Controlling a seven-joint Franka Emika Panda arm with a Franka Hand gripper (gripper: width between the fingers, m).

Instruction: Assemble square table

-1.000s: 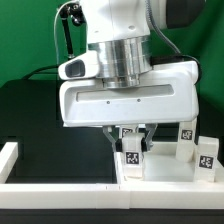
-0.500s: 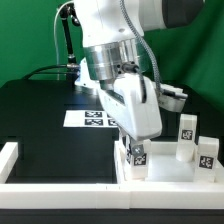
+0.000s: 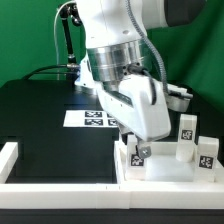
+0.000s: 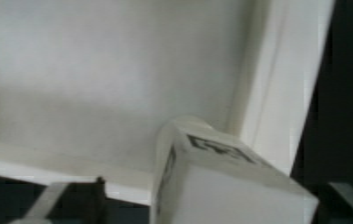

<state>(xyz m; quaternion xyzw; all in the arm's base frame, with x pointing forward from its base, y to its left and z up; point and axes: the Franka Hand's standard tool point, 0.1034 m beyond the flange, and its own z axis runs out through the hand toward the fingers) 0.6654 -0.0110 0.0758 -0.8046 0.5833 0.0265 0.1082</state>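
The square table top (image 3: pixel 165 166) lies at the front on the exterior view's right, inside the white border wall. My gripper (image 3: pixel 137 148) is over its near-left corner, tilted, and opening to release a small white tagged leg (image 3: pixel 139 155) whose lower end is at the top's surface. In the wrist view the leg (image 4: pixel 223 178) stands between my dark fingers (image 4: pixel 79 203), over the top's white floor (image 4: pixel 102 80) and next to its raised rim (image 4: pixel 276 70). Two more legs (image 3: pixel 186 131) (image 3: pixel 207 153) stand on the top's right side.
The marker board (image 3: pixel 90 117) lies on the black table behind the top. The long white border wall (image 3: pixel 60 185) runs along the front, with a block (image 3: pixel 8 155) at the left. A pole with cables (image 3: pixel 66 40) stands at the back.
The wrist has turned and tilted since a second ago, uncovering the marker board. In the last half second the gripper shifted slightly to the exterior view's right.
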